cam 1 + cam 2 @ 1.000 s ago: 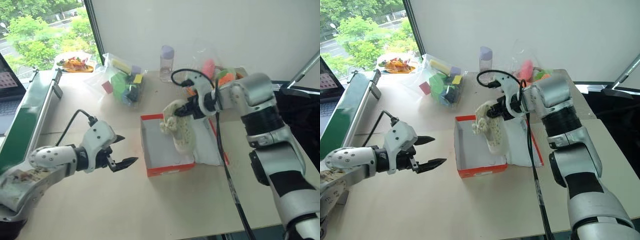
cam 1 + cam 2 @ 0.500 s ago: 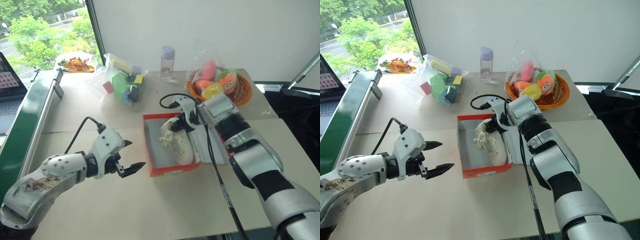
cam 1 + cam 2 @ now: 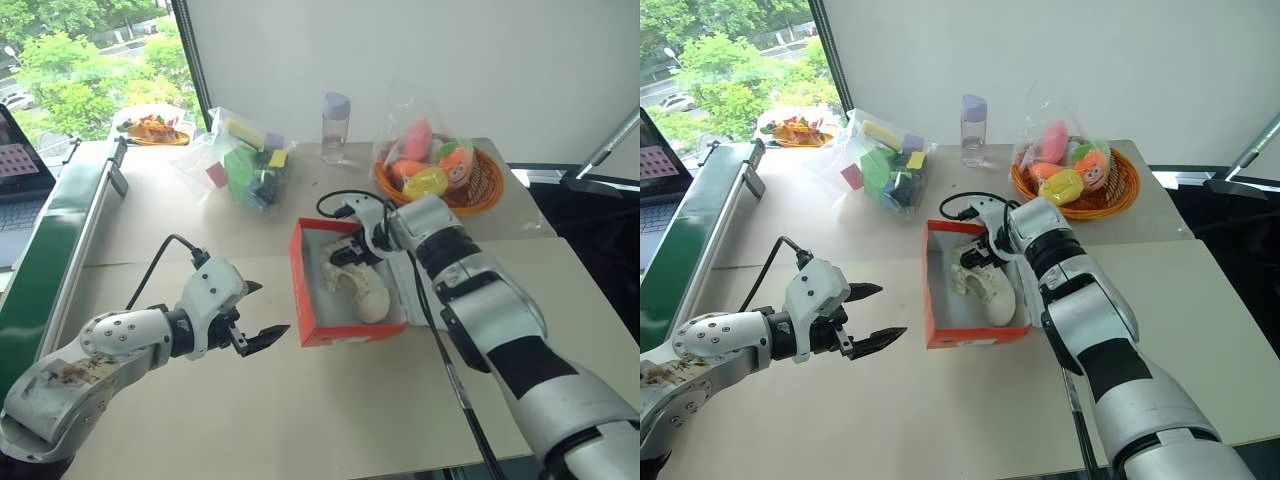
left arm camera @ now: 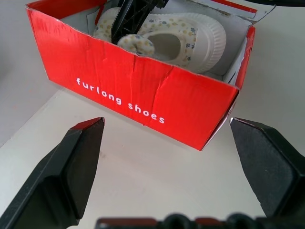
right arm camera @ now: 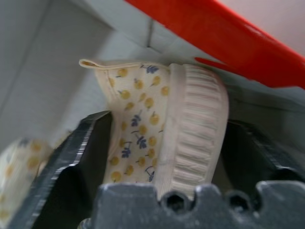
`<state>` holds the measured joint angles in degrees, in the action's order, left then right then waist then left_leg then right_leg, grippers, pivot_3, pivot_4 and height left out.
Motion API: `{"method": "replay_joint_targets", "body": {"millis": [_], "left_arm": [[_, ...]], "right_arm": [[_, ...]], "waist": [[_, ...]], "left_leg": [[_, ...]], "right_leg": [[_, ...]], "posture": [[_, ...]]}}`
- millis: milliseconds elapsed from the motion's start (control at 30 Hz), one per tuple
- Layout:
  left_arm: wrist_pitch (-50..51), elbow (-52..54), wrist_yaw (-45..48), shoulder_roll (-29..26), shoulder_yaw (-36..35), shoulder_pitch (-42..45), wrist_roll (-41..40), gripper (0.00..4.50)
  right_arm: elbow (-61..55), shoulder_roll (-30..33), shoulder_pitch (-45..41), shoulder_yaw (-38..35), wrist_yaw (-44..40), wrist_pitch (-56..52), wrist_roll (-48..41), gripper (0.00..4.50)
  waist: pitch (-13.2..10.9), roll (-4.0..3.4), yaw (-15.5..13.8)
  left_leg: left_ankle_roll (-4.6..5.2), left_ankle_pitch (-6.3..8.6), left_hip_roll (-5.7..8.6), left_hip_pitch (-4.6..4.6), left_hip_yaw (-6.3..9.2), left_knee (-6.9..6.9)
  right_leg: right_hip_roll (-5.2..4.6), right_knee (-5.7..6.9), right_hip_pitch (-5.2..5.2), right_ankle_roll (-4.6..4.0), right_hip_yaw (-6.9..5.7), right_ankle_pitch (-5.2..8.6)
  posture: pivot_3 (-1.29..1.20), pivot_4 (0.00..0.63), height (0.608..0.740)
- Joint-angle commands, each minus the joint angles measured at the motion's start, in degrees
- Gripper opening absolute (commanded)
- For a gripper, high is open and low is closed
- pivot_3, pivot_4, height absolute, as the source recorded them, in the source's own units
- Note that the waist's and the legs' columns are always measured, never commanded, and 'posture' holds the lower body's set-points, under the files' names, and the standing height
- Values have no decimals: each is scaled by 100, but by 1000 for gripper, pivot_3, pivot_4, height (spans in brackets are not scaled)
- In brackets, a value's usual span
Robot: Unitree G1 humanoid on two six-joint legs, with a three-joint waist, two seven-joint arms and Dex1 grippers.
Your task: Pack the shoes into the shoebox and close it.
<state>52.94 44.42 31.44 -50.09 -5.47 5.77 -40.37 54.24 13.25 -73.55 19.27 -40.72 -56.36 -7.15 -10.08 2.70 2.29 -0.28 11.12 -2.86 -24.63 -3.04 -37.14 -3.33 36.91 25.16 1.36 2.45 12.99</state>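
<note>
1. The red shoebox sits open at mid-table, lid folded back on its right side; its near wall reads "furlong shoes" in the left wrist view.
2. One cream shoe with small yellow and blue flower print lies inside the box, toe toward the near right corner. Whether a second shoe lies under it I cannot tell.
3. The right gripper reaches into the box from the far right. In the right wrist view its fingers stand spread on either side of the shoe's heel, seemingly not squeezing it.
4. The left gripper hovers over bare table just left of the box, fingers wide apart and holding nothing.
5. Behind the box stand a clear bag of coloured blocks, a small clear bottle and an orange woven basket of bagged soft toys.
6. A black cable runs down the right arm, past the box's right edge.
7. The table lies bare in front of the box and to its left; a green rail borders the left edge.
</note>
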Motion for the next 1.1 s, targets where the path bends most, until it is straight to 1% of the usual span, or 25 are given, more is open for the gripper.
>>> {"method": "replay_joint_targets", "body": {"millis": [33,267,400,433,500,567,633,767,867,933,1100], "left_arm": [[-84,79,59,-26,-31,96,47,4500],[-123,2,130,-36,-12,138,112,4500],[-13,5,26,11,-142,123,89,4500],[63,-8,-74,40,-217,110,82,4500],[221,-41,-317,90,-446,22,120,4500],[366,-45,-560,168,-678,-97,160,4500],[528,-34,-830,253,-889,-228,232,4500],[889,71,-1489,691,-1424,-431,291,4500],[1046,121,-1931,1037,-1892,-523,389,4500],[1202,197,-2378,1365,-2322,-615,534,4500],[1142,413,-2908,1946,-3117,-986,880,4500]], "right_arm": [[-660,220,-257,-153,-153,-410,46,4487],[-1917,628,-262,-266,-299,-1289,-117,4487],[-2984,772,53,-775,-399,-1512,-554,4487],[-3390,796,233,-957,-515,-1329,-742,4487],[-4363,871,778,-1194,-775,-604,-1024,4487],[-4843,831,1157,-1433,-849,-321,-1248,4487],[-5123,832,1540,-1580,-1176,110,-1518,4487],[-5327,817,2187,-1493,-1919,1202,-1777,4487],[-5327,752,2480,-1212,-2063,1861,-1606,4487],[-5181,548,2582,-1206,-2124,2105,-1709,4487],[-4756,131,2545,-1199,-2166,2720,-1711,4487]], "waist": [[0,0,0],[0,0,5],[0,0,4],[0,0,5],[0,0,-2],[0,0,2],[0,0,6],[1,1,2],[0,1,10],[1,1,33],[1,2,20]], "left_leg": [[0,0,0,0,0,0],[0,0,0,-1,1,1],[0,0,0,-2,0,1],[0,0,-1,-2,1,1],[0,0,-2,-2,4,2],[0,0,-2,-2,4,2],[0,0,-2,-1,2,-1],[0,0,-2,6,3,-4],[0,0,-2,7,3,-7],[0,0,-3,8,3,-8],[-1,1,-5,14,3,-7]], "right_leg": [[0,0,1,0,0,0],[1,0,3,0,-1,0],[1,1,4,0,0,0],[2,-1,3,0,-1,1],[2,-2,1,0,-2,1],[2,-2,1,1,-2,1],[1,3,2,1,0,1],[1,4,-5,2,-1,1],[1,8,-6,1,0,1],[2,8,-6,1,0,1],[3,14,-6,-1,4,0]], "posture": [[0,150,740],[0,150,740],[0,150,740],[0,150,740],[0,150,740],[0,150,740],[0,150,740],[0,150,740],[0,150,740],[0,150,740],[0,150,740]]}}
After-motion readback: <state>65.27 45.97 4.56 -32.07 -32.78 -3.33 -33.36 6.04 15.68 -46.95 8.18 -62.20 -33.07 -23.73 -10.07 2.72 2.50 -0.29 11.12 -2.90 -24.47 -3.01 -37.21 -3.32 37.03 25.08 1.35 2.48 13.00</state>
